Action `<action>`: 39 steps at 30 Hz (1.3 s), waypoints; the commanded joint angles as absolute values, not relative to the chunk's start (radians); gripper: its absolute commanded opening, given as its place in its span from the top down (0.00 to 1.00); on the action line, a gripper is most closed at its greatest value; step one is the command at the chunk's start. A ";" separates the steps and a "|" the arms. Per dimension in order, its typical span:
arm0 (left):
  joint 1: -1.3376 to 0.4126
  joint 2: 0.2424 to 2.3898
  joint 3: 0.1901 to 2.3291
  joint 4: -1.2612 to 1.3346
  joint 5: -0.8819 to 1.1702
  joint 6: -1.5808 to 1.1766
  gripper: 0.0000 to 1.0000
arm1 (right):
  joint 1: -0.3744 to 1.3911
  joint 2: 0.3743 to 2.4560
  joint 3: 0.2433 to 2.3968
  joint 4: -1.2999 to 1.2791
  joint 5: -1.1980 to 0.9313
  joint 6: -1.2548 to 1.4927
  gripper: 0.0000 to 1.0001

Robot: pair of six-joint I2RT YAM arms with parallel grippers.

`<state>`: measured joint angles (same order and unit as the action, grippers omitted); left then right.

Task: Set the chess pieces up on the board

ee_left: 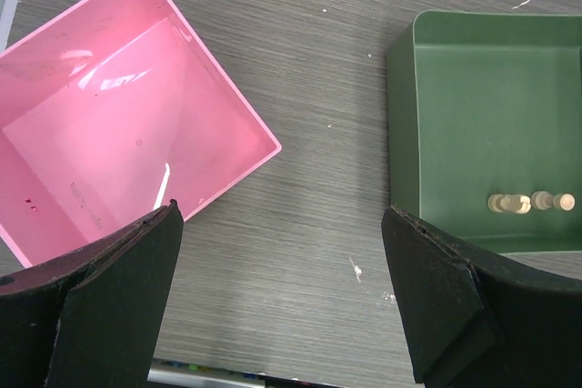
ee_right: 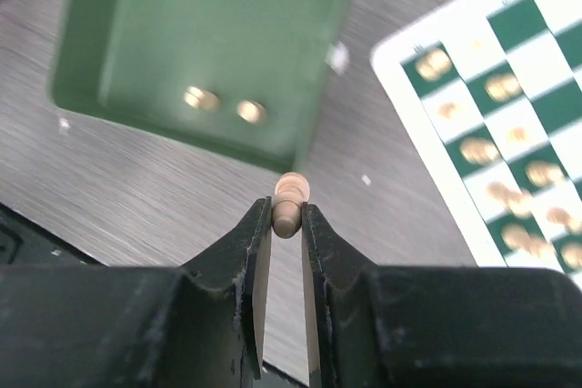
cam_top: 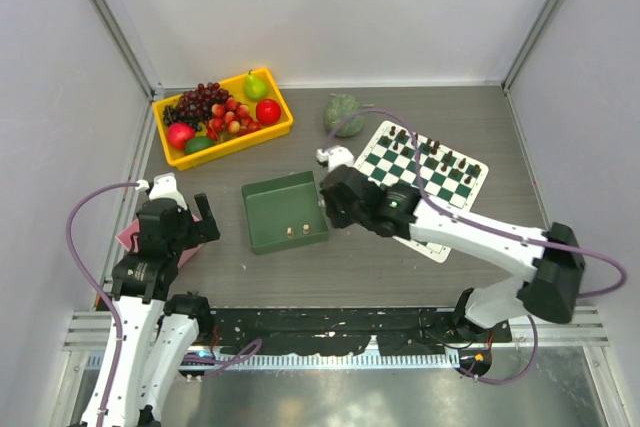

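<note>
**Q:** What occupies the left of the overhead view?

**A:** The left end effector point(cam_top: 203, 215), jaws spread wide and holding nothing, hangs over the desk point(cam_top: 350, 267). In its wrist view a pink tray point(ee_left: 136, 134) lies at 10 o'clock and a green tray point(cam_top: 280, 202) at 2 o'clock.

**Q:** What does the green tray hold?

**A:** A few cream pieces point(ee_left: 532, 203) lie on its floor, close to its 6 o'clock wall.

**Q:** And to the right of it?

**A:** The right end effector point(ee_right: 286, 224), just beside the tray's 3 o'clock wall, is clamped on one cream piece point(ee_right: 289, 199), whose head projects past the fingertips. The board point(cam_top: 440, 250) lies on the desk at 3 o'clock of the tray. Cream pieces stand on its near rows, and dark pieces point(cam_top: 435, 150) stand along its 12 o'clock edge.
</note>
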<state>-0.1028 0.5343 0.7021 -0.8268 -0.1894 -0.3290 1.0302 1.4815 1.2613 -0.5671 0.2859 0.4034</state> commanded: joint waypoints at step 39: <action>-0.103 0.545 0.715 -0.798 -0.163 -0.321 0.01 | 0.606 1.089 0.575 -0.350 0.476 0.637 0.82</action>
